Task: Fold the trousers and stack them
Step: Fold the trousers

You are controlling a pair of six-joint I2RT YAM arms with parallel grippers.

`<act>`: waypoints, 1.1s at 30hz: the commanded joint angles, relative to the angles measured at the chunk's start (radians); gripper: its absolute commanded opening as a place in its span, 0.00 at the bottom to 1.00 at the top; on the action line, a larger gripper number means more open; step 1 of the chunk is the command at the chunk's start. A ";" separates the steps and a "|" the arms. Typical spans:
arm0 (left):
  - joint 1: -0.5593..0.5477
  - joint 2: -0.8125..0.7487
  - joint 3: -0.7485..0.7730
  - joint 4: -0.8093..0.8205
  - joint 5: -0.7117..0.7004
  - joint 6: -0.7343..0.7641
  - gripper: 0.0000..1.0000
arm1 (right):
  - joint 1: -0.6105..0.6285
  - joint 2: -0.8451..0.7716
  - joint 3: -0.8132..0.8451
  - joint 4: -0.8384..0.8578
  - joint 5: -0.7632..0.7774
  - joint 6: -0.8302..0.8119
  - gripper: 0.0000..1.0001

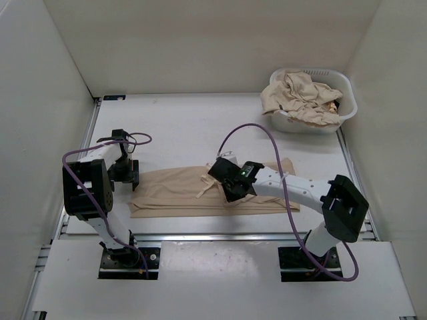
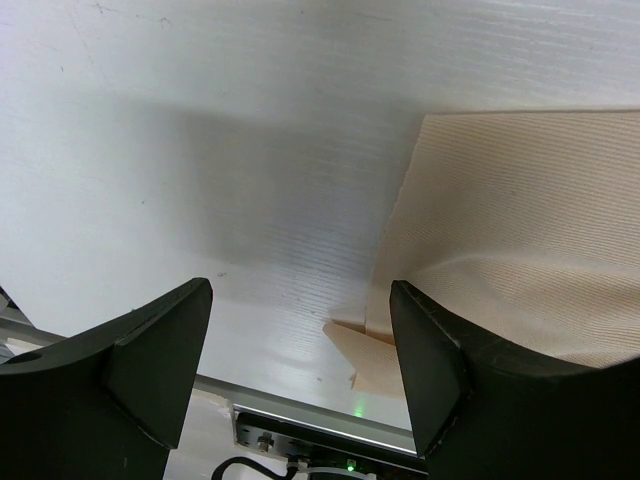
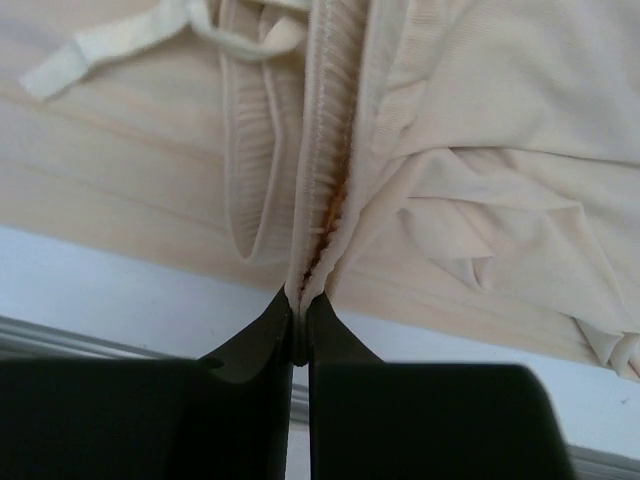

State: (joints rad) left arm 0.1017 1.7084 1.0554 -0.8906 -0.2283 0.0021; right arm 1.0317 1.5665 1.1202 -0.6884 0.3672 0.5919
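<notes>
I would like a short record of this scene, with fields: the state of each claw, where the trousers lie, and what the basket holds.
left claw: open, at the left end of the trousers, gripping nothing
right claw: shut on a gathered edge of the trousers, near the drawstring
trousers: one pair, folded lengthwise across the near part of the table
basket: white, at the far right corner, holding crumpled beige garments
</notes>
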 commanded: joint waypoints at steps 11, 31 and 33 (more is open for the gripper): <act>0.013 -0.049 0.015 0.002 -0.014 -0.002 0.83 | 0.082 0.234 0.286 -0.105 -0.102 -0.156 0.00; -0.250 -0.234 0.526 -0.246 0.133 -0.002 0.86 | -0.381 -0.433 -0.327 -0.266 0.110 0.391 0.66; -0.444 -0.243 0.538 -0.246 0.220 -0.002 0.87 | -0.488 -0.463 -0.372 -0.240 0.095 0.391 0.66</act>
State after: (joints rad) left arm -0.1379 1.5291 1.5452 -1.0695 -0.1730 -0.0006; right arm 0.6292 1.1442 0.7830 -0.8967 0.4717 0.8940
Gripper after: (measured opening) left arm 0.865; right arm 0.657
